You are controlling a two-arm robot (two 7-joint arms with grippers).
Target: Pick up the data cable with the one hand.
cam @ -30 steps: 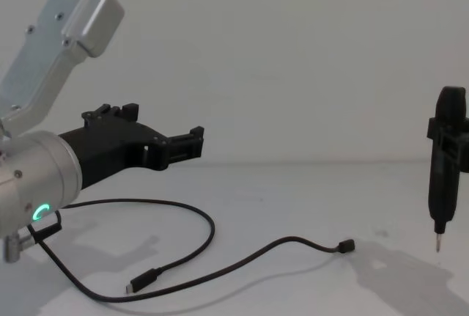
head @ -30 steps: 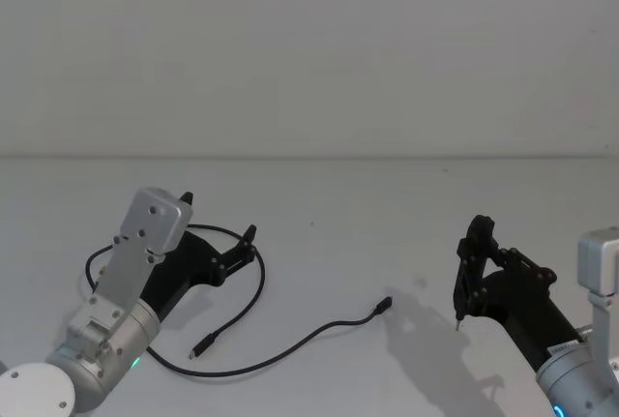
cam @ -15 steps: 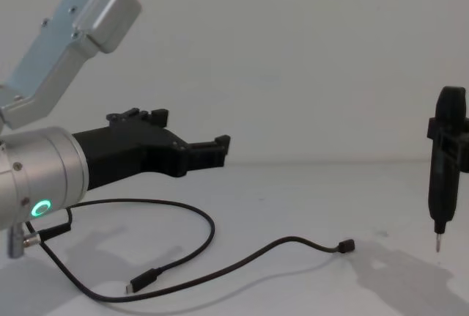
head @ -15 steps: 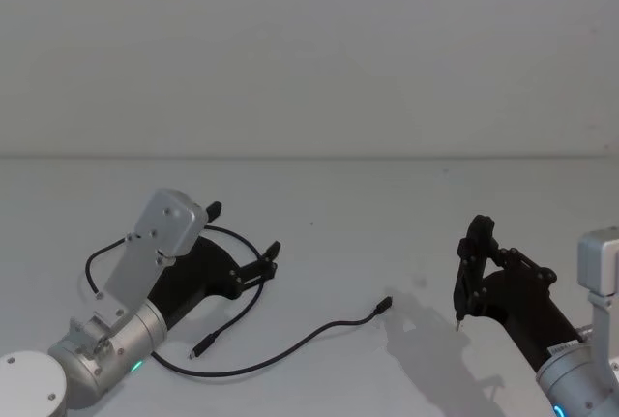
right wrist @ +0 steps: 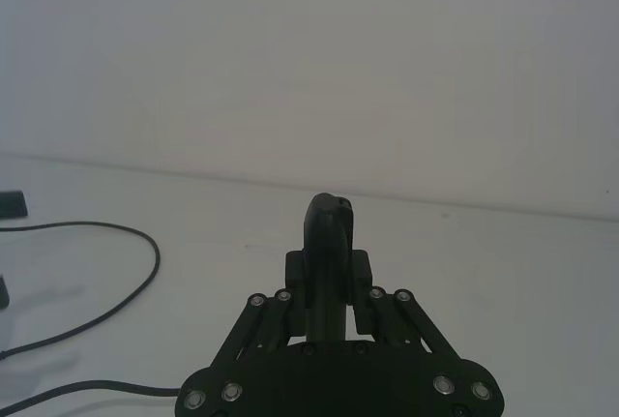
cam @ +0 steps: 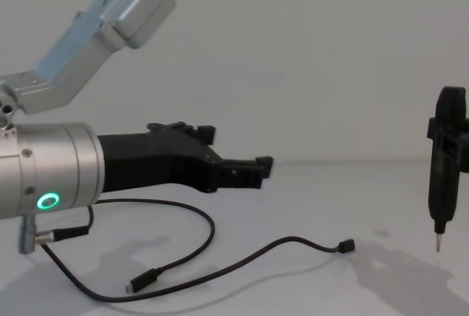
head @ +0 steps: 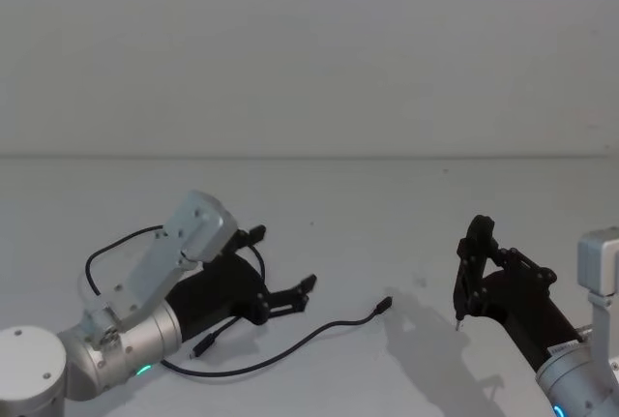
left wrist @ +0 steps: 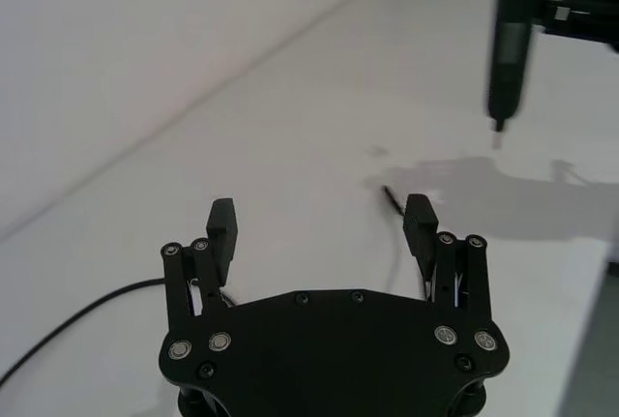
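While your left gripper (left wrist: 321, 218) hung above the data cable (head: 334, 324), its jaws stood spread wide with nothing between them. No contact with the cable; the chest view showed a clear gap below the fingers. The cable lay slack on the white table (head: 387, 204), with a wide loop under and behind that gripper. One plug (cam: 139, 284) lay inside the loop, the other plug (cam: 346, 245) at the free end, past the fingertips. Green ring light (cam: 48, 201) was lit. Your right gripper (right wrist: 329, 272) stood well apart from the cable, beyond its free plug, clenched on a black tool (cam: 445, 177) with its thin metal tip pointing down.
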